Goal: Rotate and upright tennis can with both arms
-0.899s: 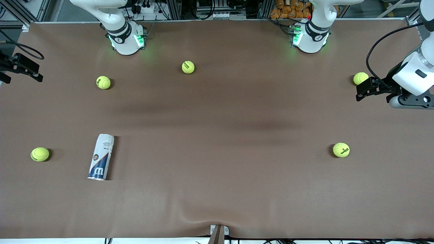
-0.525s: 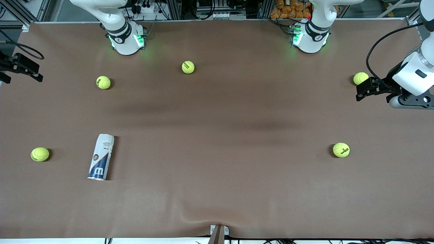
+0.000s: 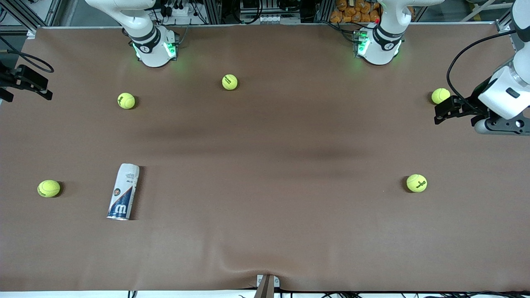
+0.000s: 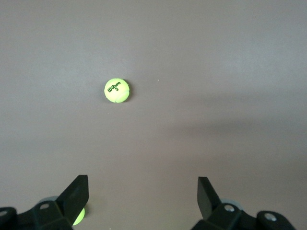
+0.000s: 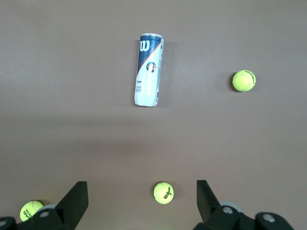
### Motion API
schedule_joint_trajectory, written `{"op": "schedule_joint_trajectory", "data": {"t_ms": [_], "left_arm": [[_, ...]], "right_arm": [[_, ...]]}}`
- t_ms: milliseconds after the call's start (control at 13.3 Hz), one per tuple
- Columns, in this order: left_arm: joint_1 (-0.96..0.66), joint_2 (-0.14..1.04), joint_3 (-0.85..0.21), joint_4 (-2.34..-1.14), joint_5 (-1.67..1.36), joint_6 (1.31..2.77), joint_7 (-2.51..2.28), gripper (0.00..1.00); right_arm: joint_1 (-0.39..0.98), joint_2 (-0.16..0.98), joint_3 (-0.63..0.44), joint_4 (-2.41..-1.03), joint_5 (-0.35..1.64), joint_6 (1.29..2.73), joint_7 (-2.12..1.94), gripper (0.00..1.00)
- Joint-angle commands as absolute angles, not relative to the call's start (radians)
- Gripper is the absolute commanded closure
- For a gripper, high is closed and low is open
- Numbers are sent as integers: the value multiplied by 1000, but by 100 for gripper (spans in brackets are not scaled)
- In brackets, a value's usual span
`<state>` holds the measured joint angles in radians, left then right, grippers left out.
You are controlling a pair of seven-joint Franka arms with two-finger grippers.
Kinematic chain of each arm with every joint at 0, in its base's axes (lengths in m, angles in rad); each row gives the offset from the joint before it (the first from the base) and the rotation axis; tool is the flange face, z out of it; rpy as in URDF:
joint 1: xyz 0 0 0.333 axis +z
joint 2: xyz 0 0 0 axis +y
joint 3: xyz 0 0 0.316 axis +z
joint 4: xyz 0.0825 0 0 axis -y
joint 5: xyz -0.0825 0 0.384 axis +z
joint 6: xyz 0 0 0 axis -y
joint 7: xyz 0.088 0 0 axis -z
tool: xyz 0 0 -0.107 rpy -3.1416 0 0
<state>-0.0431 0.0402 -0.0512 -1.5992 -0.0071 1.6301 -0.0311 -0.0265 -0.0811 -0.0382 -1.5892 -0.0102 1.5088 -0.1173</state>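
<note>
The tennis can (image 3: 123,191) lies on its side on the brown table (image 3: 269,136), toward the right arm's end. It has a white and navy label with a "W", and its silvery end points toward the front camera. It also shows in the right wrist view (image 5: 149,69). My right gripper (image 3: 27,82) hangs open and empty (image 5: 141,189) high above the table's edge at the right arm's end, well apart from the can. My left gripper (image 3: 446,109) is open and empty (image 4: 142,184) over the left arm's end, next to a tennis ball (image 3: 440,95).
Several yellow-green tennis balls lie scattered. One (image 3: 49,188) is beside the can, one (image 3: 126,100) and another (image 3: 230,82) are near the right arm's base, and one (image 3: 416,183) is toward the left arm's end. The cloth puckers at the front edge (image 3: 267,279).
The left arm's wrist has shifted very slightly. The can, the balls and the right arm have not moved.
</note>
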Motion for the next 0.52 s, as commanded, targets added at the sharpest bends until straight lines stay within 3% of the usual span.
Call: {"op": "schedule_joint_trajectory", "data": {"t_ms": [0, 450], "left_arm": [[-34, 43, -57, -1588, -21, 1599, -25, 0], [-32, 40, -60, -1594, -21, 1595, -26, 0]], "right_arm": [[-48, -71, -25, -1568, -3, 1494, -107, 0], [-44, -71, -25, -1566, -3, 1494, -107, 0]]}}
